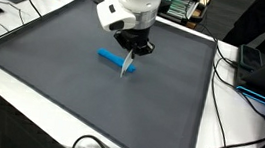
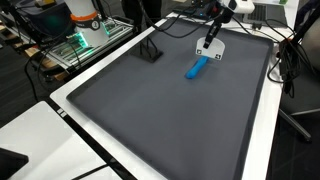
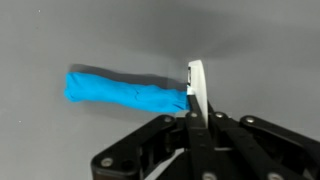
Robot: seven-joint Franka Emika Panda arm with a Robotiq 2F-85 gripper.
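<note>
My gripper (image 3: 194,118) is shut on a thin white flat piece (image 3: 197,88), held upright on its edge just above the dark grey mat. The same white piece shows below the fingers in both exterior views (image 1: 127,67) (image 2: 211,50). A blue rolled cloth-like object (image 3: 122,91) lies on the mat right beside the white piece, its end touching or nearly touching it. It shows in both exterior views (image 1: 113,59) (image 2: 197,68). The gripper (image 1: 133,50) hangs over the blue object's end.
The large dark grey mat (image 1: 62,76) covers a white table. A small black stand (image 2: 152,52) sits on the mat's edge. Cables (image 1: 227,145) and monitors lie at the table's side. A rack with equipment (image 2: 80,35) stands beyond the table.
</note>
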